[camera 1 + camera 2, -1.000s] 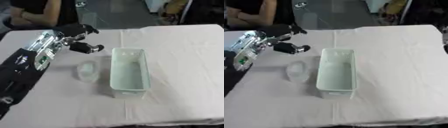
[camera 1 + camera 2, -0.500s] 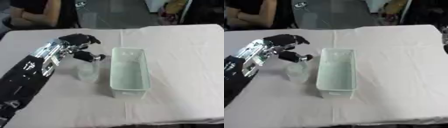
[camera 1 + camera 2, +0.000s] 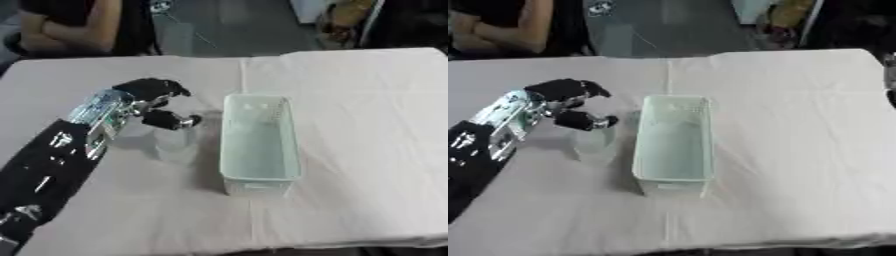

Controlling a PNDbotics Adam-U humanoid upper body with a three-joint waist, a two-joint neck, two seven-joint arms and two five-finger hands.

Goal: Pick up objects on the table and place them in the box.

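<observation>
A clear, pale plastic container (image 3: pixel 174 145) lies on the white tablecloth just left of the box. The box (image 3: pixel 258 142) is a long, pale green bin, open on top, with nothing visible inside. My left hand (image 3: pixel 150 98), black with a silver wrist, hangs over the far side of the clear container. Its fingers are bent downward and its thumb (image 3: pixel 171 120) points toward the box, with a gap between them. I cannot tell if the thumb touches the container's rim. My right hand shows only at the right edge of the right eye view.
The white cloth covers the table (image 3: pixel 367 115), with a fold running from the far edge to the box. A seated person with folded arms (image 3: pixel 70 30) is beyond the far left edge. A dark sliver shows at the right border (image 3: pixel 891 75).
My left hand has come lower at the clear container. The container and the box have stayed put.
</observation>
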